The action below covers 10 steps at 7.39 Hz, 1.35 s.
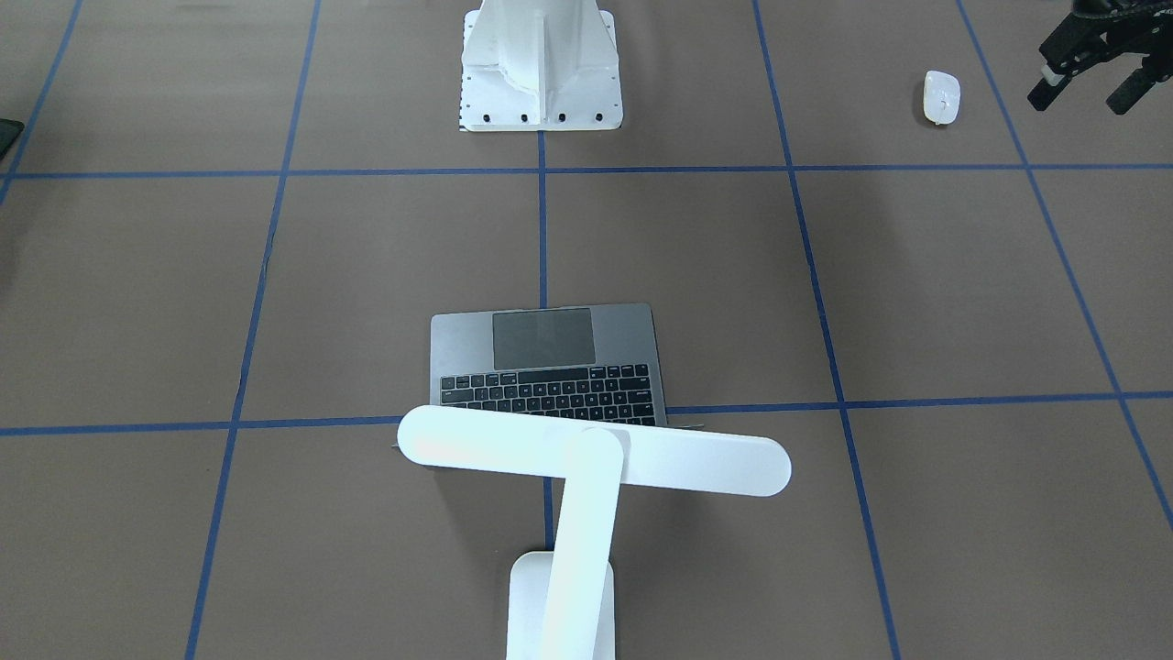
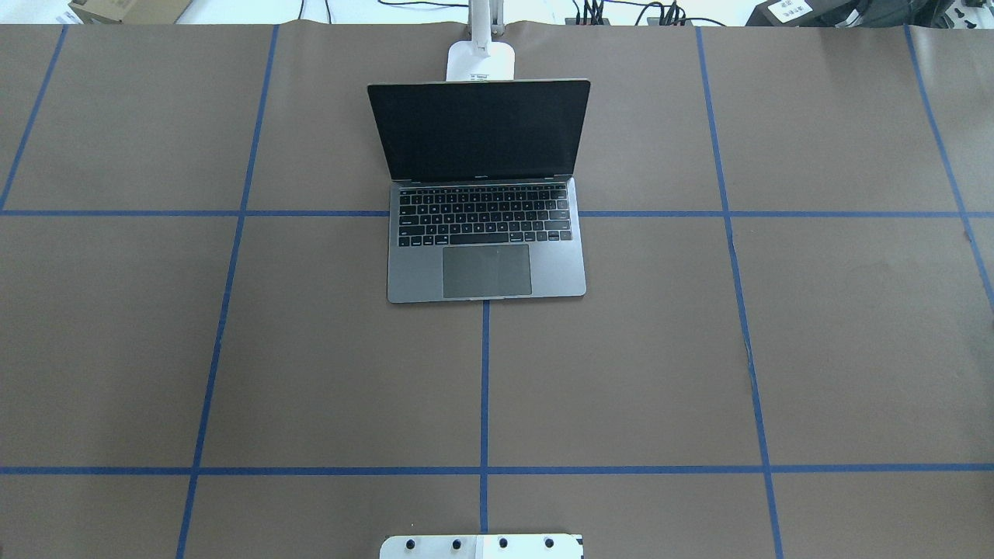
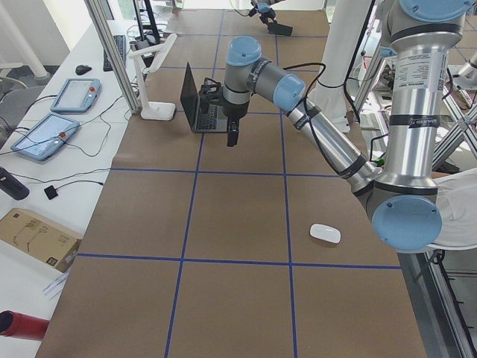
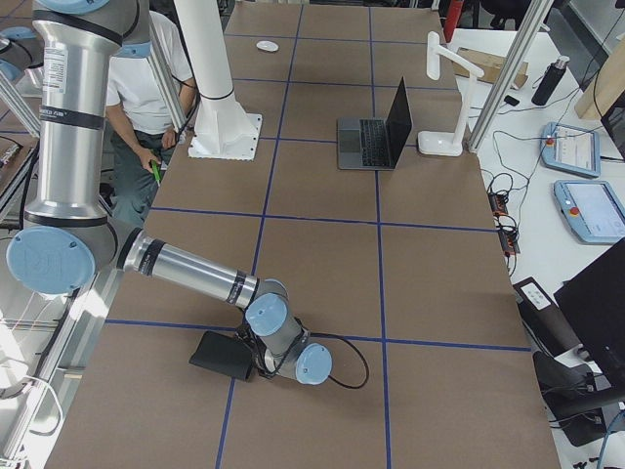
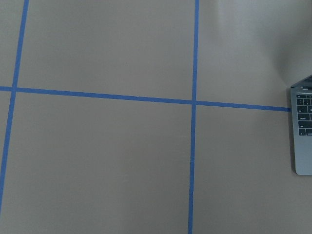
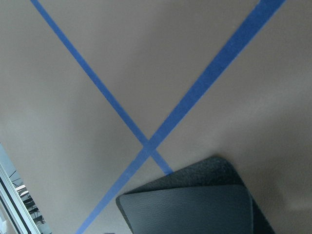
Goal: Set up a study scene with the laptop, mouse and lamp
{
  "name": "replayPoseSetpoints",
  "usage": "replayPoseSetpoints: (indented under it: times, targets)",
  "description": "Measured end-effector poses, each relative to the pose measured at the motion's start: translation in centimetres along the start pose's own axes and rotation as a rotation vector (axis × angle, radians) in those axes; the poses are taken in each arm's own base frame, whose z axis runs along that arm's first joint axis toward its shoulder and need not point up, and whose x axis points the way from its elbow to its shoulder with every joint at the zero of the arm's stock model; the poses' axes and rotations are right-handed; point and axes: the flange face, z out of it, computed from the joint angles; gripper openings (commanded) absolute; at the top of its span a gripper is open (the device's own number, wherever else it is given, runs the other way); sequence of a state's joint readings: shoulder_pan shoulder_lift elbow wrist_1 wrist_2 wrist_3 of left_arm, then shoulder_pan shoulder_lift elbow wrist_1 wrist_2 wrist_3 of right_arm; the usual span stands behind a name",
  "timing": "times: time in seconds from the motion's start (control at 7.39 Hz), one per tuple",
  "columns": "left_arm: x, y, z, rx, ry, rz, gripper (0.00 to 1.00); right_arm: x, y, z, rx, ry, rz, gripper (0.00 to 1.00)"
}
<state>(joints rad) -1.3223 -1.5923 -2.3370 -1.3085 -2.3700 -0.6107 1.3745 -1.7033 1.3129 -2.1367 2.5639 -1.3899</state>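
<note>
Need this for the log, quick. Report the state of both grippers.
Left gripper: open, holding nothing.
Right gripper: cannot tell; it is low beside the mouse pad, fingers hidden.

Laptop [image 2: 485, 210]: we see matt dark-grey metal, and a glossy black screen [image 2: 477, 128].
Mouse [image 1: 941, 96]: glossy white plastic, we judge.
Lamp [image 1: 594, 463]: smooth white, soft sheen.
Desk [image 2: 311, 349]: we find matt brown paper with blue tape lines [image 2: 483, 388].
Mouse pad [image 6: 195, 209]: black, finely grained.

Bright, even light from overhead; shadows soft and faint; lamp [image 1: 586, 454] head blown out to flat white in front view; right wrist view slightly soft.
</note>
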Motion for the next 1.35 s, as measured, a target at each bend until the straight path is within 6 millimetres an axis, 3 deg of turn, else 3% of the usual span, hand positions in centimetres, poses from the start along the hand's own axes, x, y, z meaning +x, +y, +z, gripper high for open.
replayPoseSetpoints:
  times: [0.14,0.27,0.95,1.22,1.35]
  targets:
    - [0.0,0.0,0.0,0.0,0.0,-0.001,1.0,0.1,0.1,0.1,0.003,-0.002,0.005,0.41]
    - [0.0,0.0,0.0,0.0,0.0,-0.001,1.0,0.1,0.2,0.2,0.004,-0.003,0.006,0.04]
    - [0.0,0.1,-0.1,0.002,0.001,0.0,1.0,0.0,-0.3,-0.5,0.012,0.009,-0.015,0.0]
    - [0.0,0.1,-0.2,0.003,0.001,0.0,1.0,-0.7,-1.3,-3.3,0.056,0.041,-0.021,0.0]
    - [0.0,0.1,-0.1,0.002,0.0,-0.001,1.0,-2.4,-1.4,-5.4,0.088,0.057,-0.007,0.0]
